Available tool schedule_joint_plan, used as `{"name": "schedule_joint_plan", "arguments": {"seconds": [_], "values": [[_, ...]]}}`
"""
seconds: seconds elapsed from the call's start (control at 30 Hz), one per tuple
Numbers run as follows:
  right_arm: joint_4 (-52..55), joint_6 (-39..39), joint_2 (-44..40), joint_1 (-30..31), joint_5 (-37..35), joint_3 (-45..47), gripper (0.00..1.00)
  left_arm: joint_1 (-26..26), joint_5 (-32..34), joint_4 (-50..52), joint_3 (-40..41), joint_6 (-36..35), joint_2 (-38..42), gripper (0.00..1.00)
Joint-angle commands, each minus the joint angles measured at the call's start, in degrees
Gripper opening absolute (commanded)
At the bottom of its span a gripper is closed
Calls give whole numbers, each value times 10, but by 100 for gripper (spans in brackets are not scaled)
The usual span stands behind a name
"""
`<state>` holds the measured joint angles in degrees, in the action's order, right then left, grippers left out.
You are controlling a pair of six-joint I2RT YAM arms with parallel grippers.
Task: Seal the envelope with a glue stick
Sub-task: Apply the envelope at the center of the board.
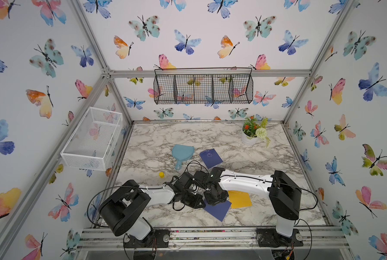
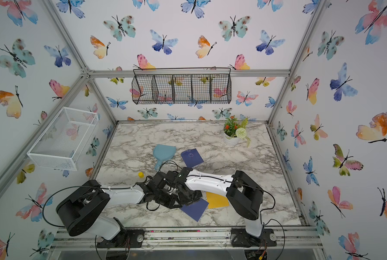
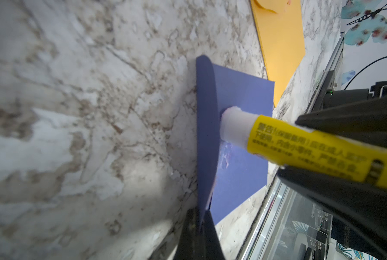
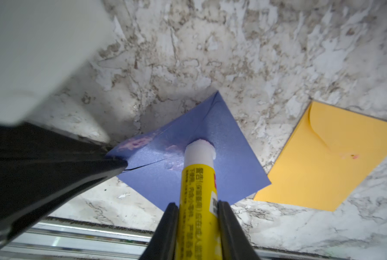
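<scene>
The right tool point(image 4: 198, 203) is clamped narrow on the glue stick point(image 4: 197, 180), gripping its yellow barrel, with the white glue end pressed down on the blue envelope point(image 4: 233, 162). The left tool point(image 3: 199, 213) is closed tight on the edge of the envelope's flap point(image 3: 204, 112) and holds it raised off the body. Pale glue smears show on the paper beside the tip. The envelope lies near the front of the table point(image 4: 233, 56), one corner meeting a yellow envelope point(image 4: 323, 157). In a top view, a small yellow cap point(image 1: 161, 174) stands apart, on the left arm's side.
</scene>
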<state>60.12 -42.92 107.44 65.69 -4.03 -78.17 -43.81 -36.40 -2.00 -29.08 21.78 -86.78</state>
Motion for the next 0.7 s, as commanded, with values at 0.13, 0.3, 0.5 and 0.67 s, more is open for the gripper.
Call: {"name": "schedule_joint_plan", "arguments": {"seconds": [0.13,0.3,0.5,0.67], "values": [[-84,42,-5,-2,146,50,2,3,5,26,3,-10,-1,0],[-52,47,2,-8,94,52,2,3,5,28,5,-11,0,0],[11,32,27,-14,-59,22,2,3,5,28,5,-10,0,0],[-14,53,24,-14,-11,28,2,3,5,29,4,-10,0,0]]}}
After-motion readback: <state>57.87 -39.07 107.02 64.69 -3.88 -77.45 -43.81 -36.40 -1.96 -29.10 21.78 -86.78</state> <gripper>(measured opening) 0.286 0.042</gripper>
